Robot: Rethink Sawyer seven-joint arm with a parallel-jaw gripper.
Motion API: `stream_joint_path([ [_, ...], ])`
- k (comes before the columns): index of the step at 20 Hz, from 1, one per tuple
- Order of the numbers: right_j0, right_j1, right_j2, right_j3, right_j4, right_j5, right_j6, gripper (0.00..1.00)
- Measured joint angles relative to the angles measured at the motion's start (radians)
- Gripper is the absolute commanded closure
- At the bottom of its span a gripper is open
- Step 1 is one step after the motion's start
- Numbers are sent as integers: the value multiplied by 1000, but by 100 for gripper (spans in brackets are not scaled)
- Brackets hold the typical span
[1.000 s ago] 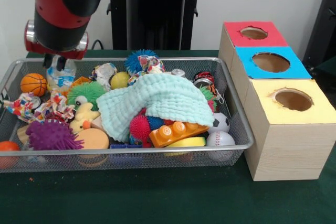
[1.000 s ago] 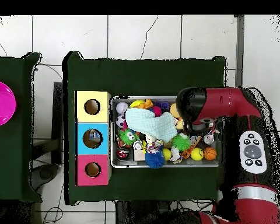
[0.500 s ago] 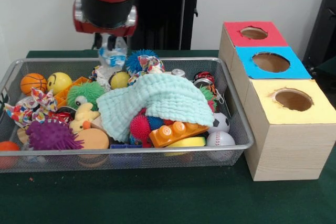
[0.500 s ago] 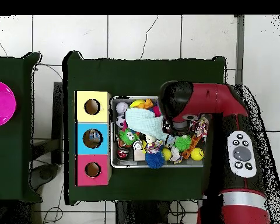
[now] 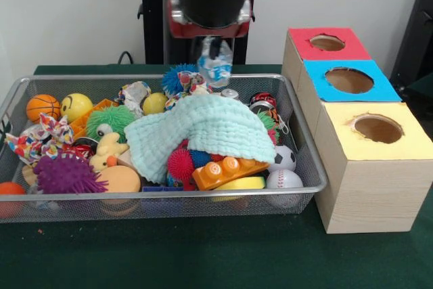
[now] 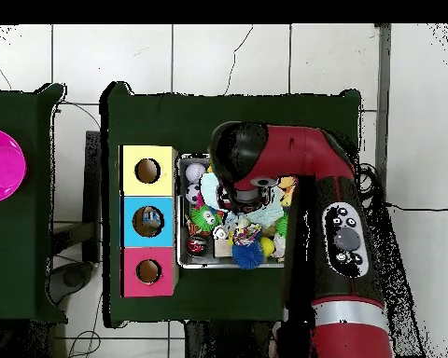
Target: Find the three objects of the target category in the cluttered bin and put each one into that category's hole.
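Observation:
My gripper (image 5: 215, 51) is shut on a small clear bottle with a blue-and-white label (image 5: 217, 67). It holds the bottle above the wire mesh bin (image 5: 169, 195), a little right of the middle. The round hole in the blue-topped box (image 5: 348, 80) lies to the right of the gripper, beside the bin. In the overhead view the arm (image 6: 265, 158) covers the bin's middle (image 6: 183, 261) and hides the gripper. Something pale shows inside the blue hole (image 6: 148, 220). No other bottle shows in the bin.
The red-topped box's hole (image 5: 327, 42) and the yellow-topped box's hole (image 5: 378, 128) flank the blue one. A mint cloth (image 5: 203, 130) drapes over toys mid-bin. A silver can (image 5: 230, 93) lies behind the cloth. A pink bowl (image 6: 2, 165) sits on another table.
The gripper lifted the bottle out of the bin's left end and carried it to the right over the bin, toward the boxes.

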Motion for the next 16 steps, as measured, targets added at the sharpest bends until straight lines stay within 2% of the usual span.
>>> stream_joint_path([
  [6, 102, 0, -3, 6, 104, 0, 27, 100],
  [10, 144, 0, -7, 6, 149, 0, 49, 100],
  [16, 228, 2, -21, 6, 242, 0, 140, 100],
])
